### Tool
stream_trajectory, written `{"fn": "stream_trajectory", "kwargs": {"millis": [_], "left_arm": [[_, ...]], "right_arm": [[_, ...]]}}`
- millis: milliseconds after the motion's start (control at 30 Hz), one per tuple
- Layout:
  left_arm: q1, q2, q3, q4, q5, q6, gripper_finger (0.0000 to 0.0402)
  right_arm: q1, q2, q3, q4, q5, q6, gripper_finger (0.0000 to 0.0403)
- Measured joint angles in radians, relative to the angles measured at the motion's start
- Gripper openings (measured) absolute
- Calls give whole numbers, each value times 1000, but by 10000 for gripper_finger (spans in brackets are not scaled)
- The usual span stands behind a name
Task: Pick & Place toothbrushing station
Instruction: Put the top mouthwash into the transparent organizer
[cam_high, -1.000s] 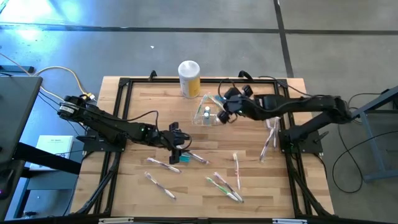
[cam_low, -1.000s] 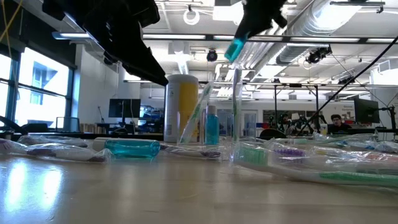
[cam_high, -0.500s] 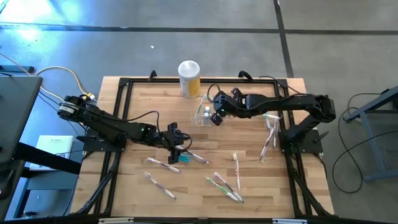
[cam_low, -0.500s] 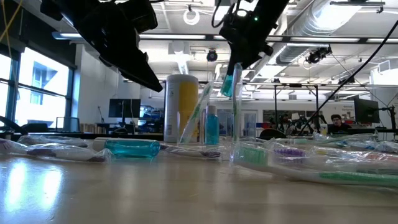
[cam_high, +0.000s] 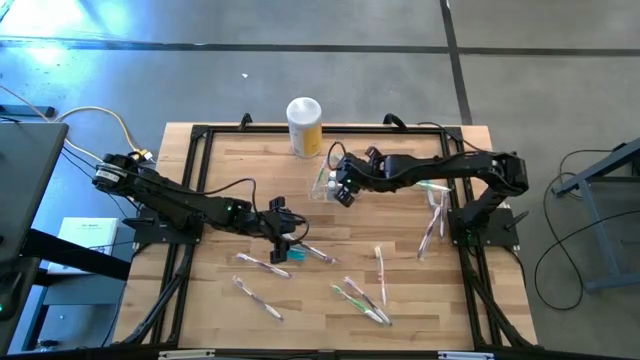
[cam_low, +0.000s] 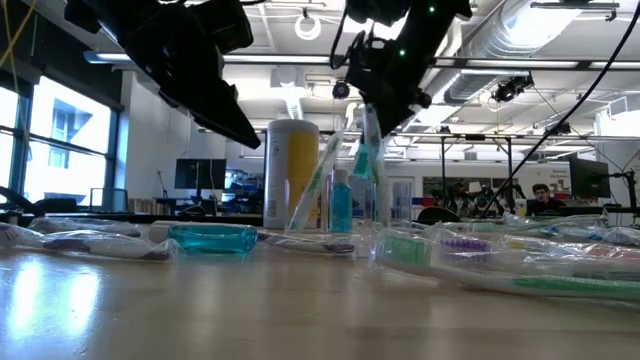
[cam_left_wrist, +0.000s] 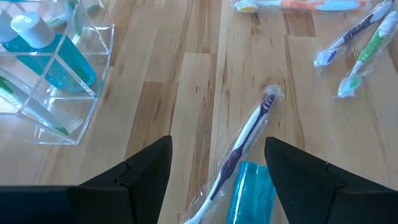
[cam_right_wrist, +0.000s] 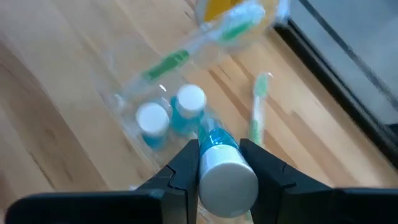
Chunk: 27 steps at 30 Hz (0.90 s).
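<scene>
The toothbrushing station (cam_high: 326, 181) is a clear plastic holder standing on the table's far middle. It holds two blue white-capped bottles (cam_right_wrist: 152, 118) and a wrapped green toothbrush (cam_right_wrist: 186, 53) that leans out of it. My right gripper (cam_high: 341, 187) hangs just over it, shut on a third small blue bottle (cam_low: 362, 155). My left gripper (cam_high: 285, 238) hovers open near the table's middle, over a wrapped purple toothbrush (cam_left_wrist: 245, 140) and a teal bottle (cam_left_wrist: 252, 193) lying on the wood. My right gripper pinches the small blue bottle between its two fingers (cam_right_wrist: 186, 168), just below the white cap (cam_right_wrist: 227, 177). The fingers slant down from the table's right. The bottle hangs tilted, cap up, its blue body (cam_right_wrist: 217, 140) pointing at the holder. I cannot tell whether it touches the holder.
A yellow canister with a white lid (cam_high: 304, 125) stands at the far edge beside the holder. Several wrapped toothbrushes (cam_high: 362, 300) lie scattered over the near and right parts of the table. A black frame (cam_high: 195, 150) runs round the table.
My right gripper has gone down and toward the table's left with the blue bottle, from above and right of the holder to just over it, tipping more steeply. The bottle has stayed in the hold.
</scene>
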Motion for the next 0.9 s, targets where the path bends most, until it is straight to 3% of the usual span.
{"fn": "stream_trajectory", "kwargs": {"millis": [800, 900], "left_arm": [[0, 0, 0, -2, 1, 0, 251], [0, 0, 0, -2, 1, 0, 251]], "right_arm": [[-27, 42, 0, 31, -60, -20, 85], [-27, 42, 0, 44, -60, -20, 113]]}}
